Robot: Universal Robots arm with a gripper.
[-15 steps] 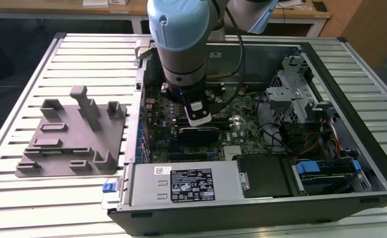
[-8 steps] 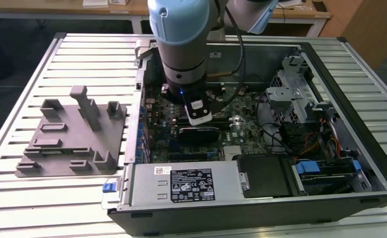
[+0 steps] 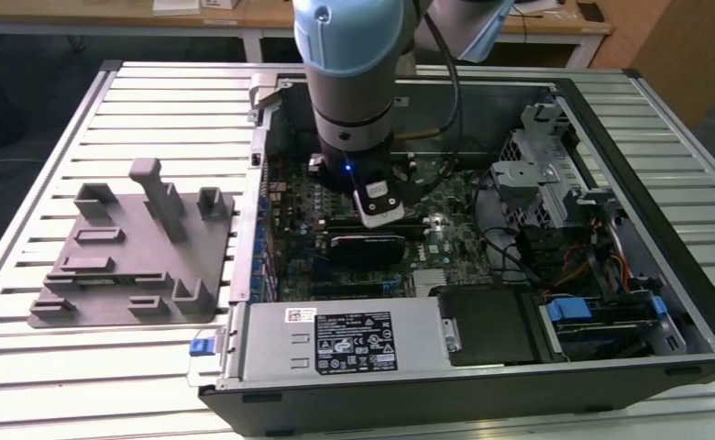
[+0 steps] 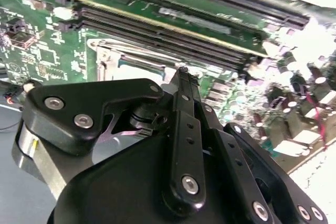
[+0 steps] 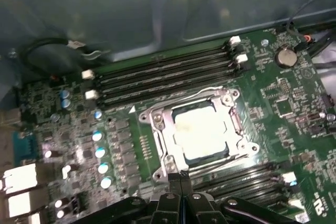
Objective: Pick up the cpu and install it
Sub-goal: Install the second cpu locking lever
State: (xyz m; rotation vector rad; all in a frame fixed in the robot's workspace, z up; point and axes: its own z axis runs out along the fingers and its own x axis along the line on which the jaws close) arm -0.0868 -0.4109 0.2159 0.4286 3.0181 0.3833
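The cpu point(image 5: 202, 132), a flat square chip with a pale shiny top, lies inside the motherboard socket, ringed by the socket's metal frame point(image 5: 157, 124). My gripper point(image 5: 181, 178) hangs just beside the socket's edge, a little above the board. Its two black fingers are pressed together with nothing between them. In the second wrist view the shut gripper point(image 4: 181, 72) points down at a corner of the same socket frame point(image 4: 107, 56). In the exterior view my arm point(image 3: 351, 92) reaches down into the open computer case point(image 3: 651, 275), over the middle of the motherboard.
Memory slots point(image 5: 163, 72) run along both sides of the socket. A row of capacitors point(image 5: 100, 150) stands beside it. A grey plastic fixture block point(image 3: 131, 257) lies on the slatted table at the exterior view's left. The power supply point(image 3: 339, 339) and drive cage point(image 3: 554, 174) crowd the case.
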